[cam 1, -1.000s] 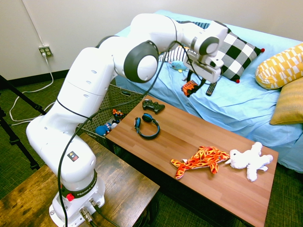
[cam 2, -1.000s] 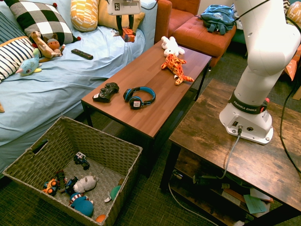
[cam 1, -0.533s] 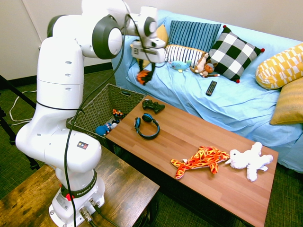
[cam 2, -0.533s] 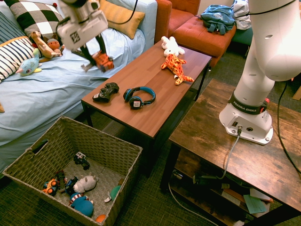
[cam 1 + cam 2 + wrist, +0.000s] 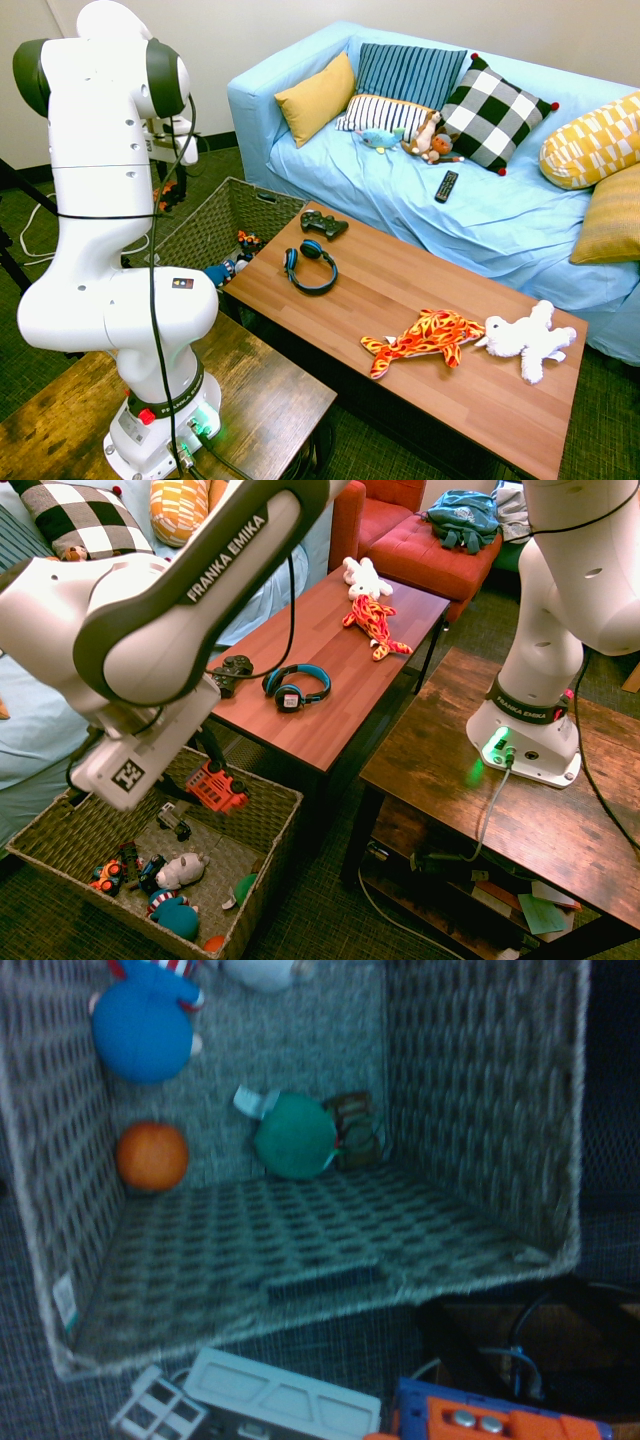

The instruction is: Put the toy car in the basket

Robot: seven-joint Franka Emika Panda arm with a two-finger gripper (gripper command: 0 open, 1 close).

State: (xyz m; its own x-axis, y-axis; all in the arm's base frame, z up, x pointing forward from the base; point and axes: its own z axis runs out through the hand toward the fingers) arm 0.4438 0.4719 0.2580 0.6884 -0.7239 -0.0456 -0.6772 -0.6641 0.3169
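Over the basket (image 5: 262,802), the gripper (image 5: 205,770) hangs clamped on the toy car (image 5: 217,787), just above the rim nearest the table (image 5: 330,670). Right of the basket, headphones (image 5: 295,685) lie on that table.

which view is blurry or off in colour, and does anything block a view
Wrist view: soft, dim, blue-tinted, though the basket weave reads. Second exterior view: sharp, but the close arm hides much of the sofa; toy car clear. First exterior view: bright, sharp; arm hides part of the basket.
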